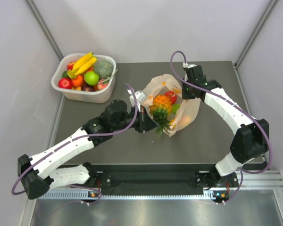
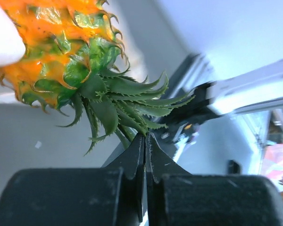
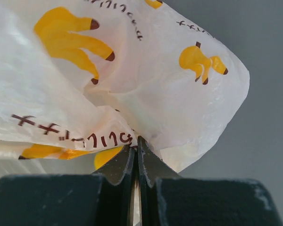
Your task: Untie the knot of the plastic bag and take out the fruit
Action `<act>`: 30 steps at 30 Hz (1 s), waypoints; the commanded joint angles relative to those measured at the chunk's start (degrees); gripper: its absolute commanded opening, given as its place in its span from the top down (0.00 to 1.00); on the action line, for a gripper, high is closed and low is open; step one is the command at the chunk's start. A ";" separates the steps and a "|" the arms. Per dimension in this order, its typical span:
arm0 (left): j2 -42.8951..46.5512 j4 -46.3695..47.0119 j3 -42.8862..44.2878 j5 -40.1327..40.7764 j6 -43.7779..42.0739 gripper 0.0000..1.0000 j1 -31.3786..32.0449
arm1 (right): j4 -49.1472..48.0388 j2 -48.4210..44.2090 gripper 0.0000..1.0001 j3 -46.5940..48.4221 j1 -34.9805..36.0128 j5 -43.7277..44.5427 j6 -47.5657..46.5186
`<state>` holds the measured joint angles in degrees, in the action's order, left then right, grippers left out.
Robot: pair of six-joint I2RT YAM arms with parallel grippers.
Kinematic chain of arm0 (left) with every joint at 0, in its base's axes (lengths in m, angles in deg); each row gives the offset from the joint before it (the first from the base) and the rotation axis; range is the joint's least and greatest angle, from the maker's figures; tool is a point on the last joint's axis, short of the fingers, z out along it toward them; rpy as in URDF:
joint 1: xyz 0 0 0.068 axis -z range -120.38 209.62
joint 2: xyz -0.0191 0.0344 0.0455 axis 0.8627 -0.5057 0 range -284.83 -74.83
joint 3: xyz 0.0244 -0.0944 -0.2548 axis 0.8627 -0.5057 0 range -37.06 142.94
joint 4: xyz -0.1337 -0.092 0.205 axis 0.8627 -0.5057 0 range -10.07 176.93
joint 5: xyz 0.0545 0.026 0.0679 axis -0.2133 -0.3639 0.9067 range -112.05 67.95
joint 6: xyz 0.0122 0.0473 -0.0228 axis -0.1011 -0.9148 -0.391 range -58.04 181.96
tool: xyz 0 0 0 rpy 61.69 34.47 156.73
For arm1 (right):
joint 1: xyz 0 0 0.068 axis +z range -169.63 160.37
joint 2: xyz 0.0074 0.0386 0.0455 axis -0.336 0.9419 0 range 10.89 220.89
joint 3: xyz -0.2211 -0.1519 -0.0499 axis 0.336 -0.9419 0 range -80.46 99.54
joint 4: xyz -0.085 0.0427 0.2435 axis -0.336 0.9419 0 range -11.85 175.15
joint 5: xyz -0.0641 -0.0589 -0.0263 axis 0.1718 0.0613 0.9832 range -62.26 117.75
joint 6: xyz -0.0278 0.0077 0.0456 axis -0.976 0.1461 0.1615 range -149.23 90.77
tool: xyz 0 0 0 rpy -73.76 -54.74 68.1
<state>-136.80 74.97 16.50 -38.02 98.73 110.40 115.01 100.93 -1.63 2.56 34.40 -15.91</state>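
Toy pineapple (image 1: pixel 160 104), orange body, green crown, tilted, crown leaves pinched at left claw (image 2: pixel 145 137) tips. Crinkled translucent plastic bag (image 1: pixel 191 110), banana print, mouth open, film edge clamped in right claw (image 3: pixel 137 142). Red fruit (image 1: pixel 171 97) inside, between both claws.

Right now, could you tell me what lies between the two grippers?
The pineapple, a red fruit and the plastic bag, seen in the top view; the left gripper pinches the crown, the right gripper the bag.
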 commanded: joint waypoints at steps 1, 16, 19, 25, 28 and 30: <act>1.07 -0.86 6.98 -5.03 -1.36 1.00 0.02 | -2.14 0.22 1.00 2.56 -0.40 0.47 0.39; -2.80 6.59 21.50 -8.81 -3.13 1.00 -18.07 | -2.41 -0.39 1.00 0.89 -0.66 -2.52 -1.46; -3.77 13.61 18.96 -7.69 1.09 1.00 -24.49 | -2.50 -0.22 1.00 0.71 -0.66 -2.96 -1.72; -4.73 24.13 16.06 2.79 3.53 1.00 -33.79 | -2.58 0.14 1.00 0.28 -0.66 -3.84 -1.72; -5.08 34.41 13.25 -0.63 17.30 1.00 -39.33 | -2.58 0.40 1.00 -0.08 -0.66 -3.67 -1.90; -6.57 37.18 13.32 -4.94 23.67 1.00 -41.20 | -2.50 0.40 1.00 -0.16 -0.66 -3.58 -1.81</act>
<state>-142.88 95.69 30.06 -39.98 109.55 72.37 114.37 101.08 -1.72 2.32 30.47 -17.20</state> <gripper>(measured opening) 0.015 0.008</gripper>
